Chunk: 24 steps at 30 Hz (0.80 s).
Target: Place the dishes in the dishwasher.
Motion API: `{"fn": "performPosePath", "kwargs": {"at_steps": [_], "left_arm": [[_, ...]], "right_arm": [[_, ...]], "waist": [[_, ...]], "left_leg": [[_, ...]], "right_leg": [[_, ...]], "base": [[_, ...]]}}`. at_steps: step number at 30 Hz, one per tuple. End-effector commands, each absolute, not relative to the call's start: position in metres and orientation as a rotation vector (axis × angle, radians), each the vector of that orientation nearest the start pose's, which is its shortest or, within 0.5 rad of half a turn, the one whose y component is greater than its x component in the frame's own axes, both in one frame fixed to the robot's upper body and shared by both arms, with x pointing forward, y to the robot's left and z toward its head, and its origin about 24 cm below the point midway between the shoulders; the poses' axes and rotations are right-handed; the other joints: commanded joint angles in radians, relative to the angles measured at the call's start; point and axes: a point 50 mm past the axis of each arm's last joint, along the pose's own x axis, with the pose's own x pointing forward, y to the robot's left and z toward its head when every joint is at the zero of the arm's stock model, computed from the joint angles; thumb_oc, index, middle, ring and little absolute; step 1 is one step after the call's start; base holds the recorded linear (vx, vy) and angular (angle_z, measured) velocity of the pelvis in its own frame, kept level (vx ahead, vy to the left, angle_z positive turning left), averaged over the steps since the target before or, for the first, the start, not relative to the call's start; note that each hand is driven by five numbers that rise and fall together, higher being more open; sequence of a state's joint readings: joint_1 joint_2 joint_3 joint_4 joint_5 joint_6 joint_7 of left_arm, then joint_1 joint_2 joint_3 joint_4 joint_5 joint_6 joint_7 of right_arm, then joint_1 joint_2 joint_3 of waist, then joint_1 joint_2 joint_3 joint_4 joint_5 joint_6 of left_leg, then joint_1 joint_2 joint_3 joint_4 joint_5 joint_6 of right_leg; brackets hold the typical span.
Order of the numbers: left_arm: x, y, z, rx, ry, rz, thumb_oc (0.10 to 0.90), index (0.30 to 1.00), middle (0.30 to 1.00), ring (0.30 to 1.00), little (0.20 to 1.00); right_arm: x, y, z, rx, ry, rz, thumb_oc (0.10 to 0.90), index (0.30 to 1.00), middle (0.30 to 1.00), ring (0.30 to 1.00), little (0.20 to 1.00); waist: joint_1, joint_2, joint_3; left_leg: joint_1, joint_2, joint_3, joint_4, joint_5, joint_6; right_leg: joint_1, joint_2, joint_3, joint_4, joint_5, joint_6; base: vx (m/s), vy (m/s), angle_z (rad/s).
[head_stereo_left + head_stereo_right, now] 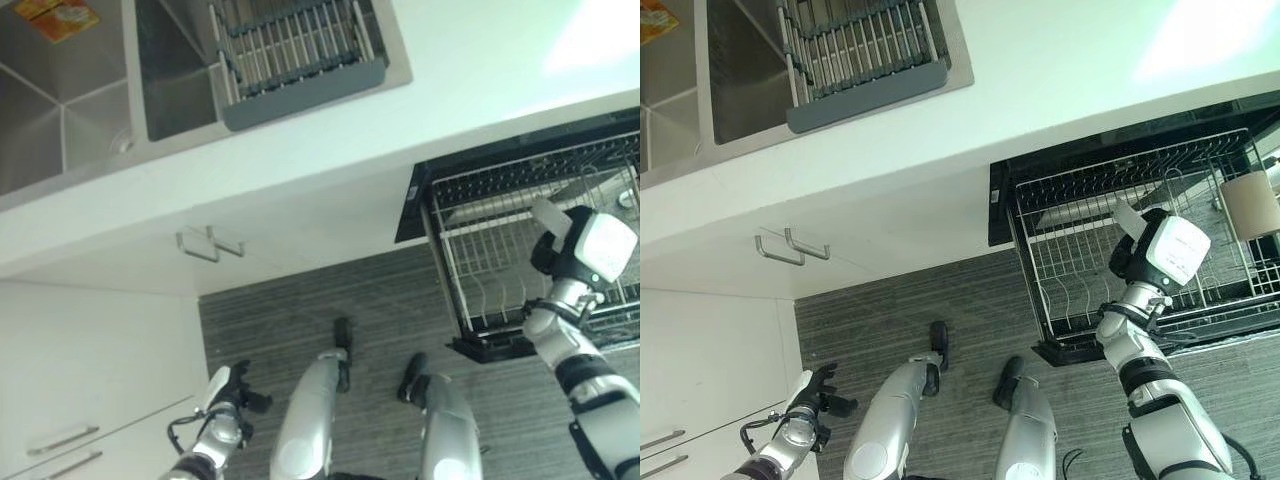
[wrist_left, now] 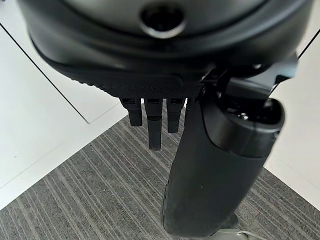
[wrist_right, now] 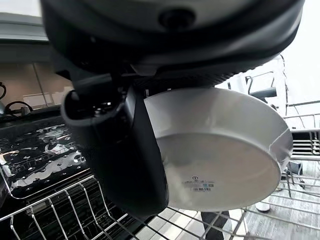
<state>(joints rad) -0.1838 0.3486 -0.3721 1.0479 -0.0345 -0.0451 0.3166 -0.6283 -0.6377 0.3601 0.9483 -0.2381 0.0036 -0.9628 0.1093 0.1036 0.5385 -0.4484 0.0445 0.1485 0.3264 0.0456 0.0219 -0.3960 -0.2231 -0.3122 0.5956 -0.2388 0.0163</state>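
- The right hand (image 1: 1140, 262) is up over the pulled-out dishwasher rack (image 1: 1060, 300), near its front edge.
- Its thumb and fingers are clamped on a white bowl (image 3: 220, 150), held on edge with its underside facing the wrist camera and the rack wires just below it.
- In the head views the bowl's rim (image 1: 552, 217) pokes out beside the hand.
- A beige cup (image 1: 1250, 205) sits toward the rack's right side.
- The left hand (image 1: 232, 392) hangs low by the white cabinet doors (image 1: 80, 380), over the grey striped floor (image 2: 75, 200), fingers straight and apart, holding nothing.
- A grey drying rack (image 1: 295, 60) lies in the sink (image 1: 60, 110) at the worktop's (image 1: 480, 70) far left.
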Motion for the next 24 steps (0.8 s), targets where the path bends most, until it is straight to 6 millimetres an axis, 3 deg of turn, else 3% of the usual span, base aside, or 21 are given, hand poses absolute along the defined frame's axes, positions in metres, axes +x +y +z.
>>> {"fn": "performPosePath", "kwargs": {"at_steps": [1, 4, 8, 17, 18, 24], "left_arm": [[0.183, 0.254, -0.112, 0.644, 0.791, 0.198, 0.800, 0.900, 0.900, 0.900, 0.900], [0.183, 0.252, -0.112, 0.632, 0.794, 0.203, 0.800, 0.900, 0.900, 0.900, 0.900], [0.188, 0.248, -0.110, 0.601, 0.778, 0.207, 0.800, 0.900, 0.900, 0.900, 0.900], [0.185, 0.246, -0.112, 0.602, 0.785, 0.206, 0.800, 0.900, 0.900, 0.900, 0.900], [0.184, 0.247, -0.113, 0.603, 0.788, 0.208, 0.800, 0.900, 0.900, 0.900, 0.900], [0.175, 0.247, -0.118, 0.605, 0.820, 0.211, 0.800, 0.900, 0.900, 0.900, 0.900]], "right_arm": [[0.331, -0.320, 0.118, -1.071, -0.192, -0.903, 0.800, 0.900, 0.900, 0.900, 0.900], [0.334, -0.302, 0.112, -0.953, -0.241, -0.871, 0.800, 0.900, 0.900, 0.900, 0.900], [0.344, -0.277, 0.102, -0.897, -0.206, -0.689, 0.800, 0.900, 0.900, 0.900, 0.900], [0.341, -0.267, 0.094, -0.810, -0.198, -0.683, 0.800, 0.900, 0.900, 0.900, 0.900], [0.341, -0.267, 0.096, -0.797, -0.208, -0.687, 0.800, 0.900, 0.900, 0.900, 0.900], [0.332, -0.260, 0.087, -0.692, -0.212, -0.724, 0.800, 0.900, 0.900, 0.900, 0.900]], "waist": [[-0.007, 0.017, -0.018], [-0.011, 0.021, -0.018], [-0.019, 0.022, -0.018], [-0.029, 0.009, -0.018], [-0.031, 0.017, -0.018], [-0.051, 0.008, -0.023]], "left_leg": [[0.054, -0.029, -0.080, -0.012, -0.124, -0.036], [0.058, -0.026, -0.074, -0.015, -0.122, -0.036], [0.062, -0.024, -0.059, -0.025, -0.120, -0.035], [0.112, -0.010, -0.055, -0.026, -0.138, -0.033], [0.110, 0.004, -0.051, -0.026, -0.122, -0.027], [0.181, 0.015, -0.047, -0.026, -0.151, -0.027]], "right_leg": [[0.025, 0.070, 0.023, 0.061, -0.083, -0.004], [0.021, 0.066, 0.023, 0.069, -0.085, -0.003], [0.016, 0.067, 0.028, 0.070, -0.089, -0.004], [0.071, 0.075, 0.022, 0.034, -0.080, 0.000], [0.076, 0.087, 0.009, 0.011, -0.049, -0.007], [0.168, 0.104, 0.011, -0.068, -0.030, 0.000]], "base": [[-0.03, 0.040, 0.00], [-0.02, 0.041, 0.02], [-0.02, 0.041, 0.03], [0.01, 0.014, 0.03], [-0.03, 0.047, 0.04], [0.04, 0.047, -0.05]]}}
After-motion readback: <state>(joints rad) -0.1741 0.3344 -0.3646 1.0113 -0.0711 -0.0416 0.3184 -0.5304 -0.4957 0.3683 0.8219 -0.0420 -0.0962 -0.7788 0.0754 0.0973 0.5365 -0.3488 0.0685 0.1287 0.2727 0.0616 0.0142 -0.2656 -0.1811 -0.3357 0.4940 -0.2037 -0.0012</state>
